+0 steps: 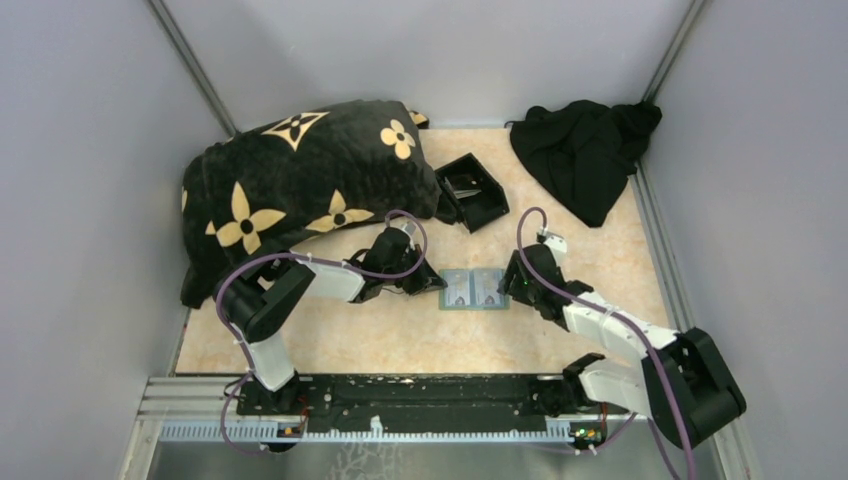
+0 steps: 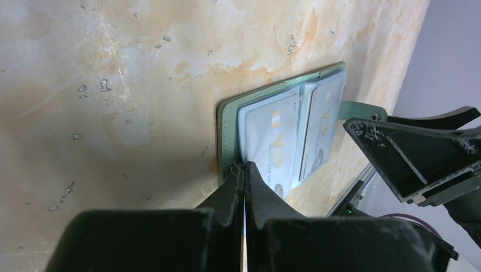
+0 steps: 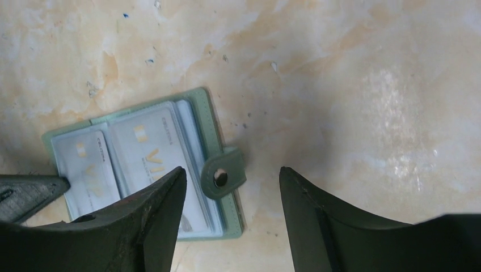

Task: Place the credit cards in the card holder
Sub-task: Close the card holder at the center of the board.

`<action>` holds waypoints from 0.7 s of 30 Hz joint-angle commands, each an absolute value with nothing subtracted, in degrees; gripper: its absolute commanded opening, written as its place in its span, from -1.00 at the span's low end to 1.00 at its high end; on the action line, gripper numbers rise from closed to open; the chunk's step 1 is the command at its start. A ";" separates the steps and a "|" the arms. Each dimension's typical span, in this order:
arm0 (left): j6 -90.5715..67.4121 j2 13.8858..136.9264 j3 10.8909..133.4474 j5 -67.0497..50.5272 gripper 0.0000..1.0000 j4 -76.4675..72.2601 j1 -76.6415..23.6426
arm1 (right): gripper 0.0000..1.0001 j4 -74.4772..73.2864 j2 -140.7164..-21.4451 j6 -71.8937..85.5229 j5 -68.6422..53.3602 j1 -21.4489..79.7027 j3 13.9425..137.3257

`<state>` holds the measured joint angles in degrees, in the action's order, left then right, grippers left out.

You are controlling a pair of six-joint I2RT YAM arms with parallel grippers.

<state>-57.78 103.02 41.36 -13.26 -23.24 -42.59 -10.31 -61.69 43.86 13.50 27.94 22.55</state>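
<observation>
From above we see the card holder (image 1: 473, 289) only as a small pale rectangle lying open on the marbled table (image 1: 560, 340), between the two arm tips. The wrist cameras tell us more. It is a sage-green sleeve spread flat, its clear pockets facing up. The credit cards (image 3: 148, 152) sit inside those pockets, at least one pale card on each side.

Both wrist views show the holder's strap tab (image 3: 222, 177) with its round snap, which sticks out from the sleeve's edge onto the table. The right gripper (image 3: 231, 170) hangs over that edge spread wide, one finger above the cards and the other above bare table, gripping nothing.

The left wrist view shows the left gripper (image 2: 245, 170) with its fingers pressed together. Its tip meets the opposite edge of the holder, and we see nothing held between the fingers.

Only the overhead view takes in the far end. There a black open-topped box (image 1: 470, 190) stands beside a dark flower-patterned cushion (image 1: 300, 175). We cannot tell what the box holds. A black cloth (image 1: 585, 150) is heaped in the far right corner.
</observation>
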 commanded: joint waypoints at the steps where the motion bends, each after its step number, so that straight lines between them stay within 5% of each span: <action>1: -54.26 106.30 40.33 -9.42 -1.00 -14.07 -41.69 | 0.22 -9.69 -67.64 41.95 15.12 27.43 24.37; 5: -54.08 106.33 40.50 -9.66 -1.00 -13.89 -41.27 | -0.01 -7.99 -70.76 42.03 13.49 27.43 24.35; 16: -54.56 105.94 40.81 -10.65 -0.96 -14.09 -41.05 | -1.00 -9.18 -66.01 44.21 8.32 27.42 21.36; 19: -54.94 105.04 40.53 -10.67 -0.82 -14.15 -41.04 | -1.00 -10.77 -64.33 43.10 8.27 27.42 22.99; 21: -55.26 103.57 40.08 -9.70 -0.53 -13.83 -41.04 | -1.00 -12.01 -62.71 41.95 8.24 27.42 24.66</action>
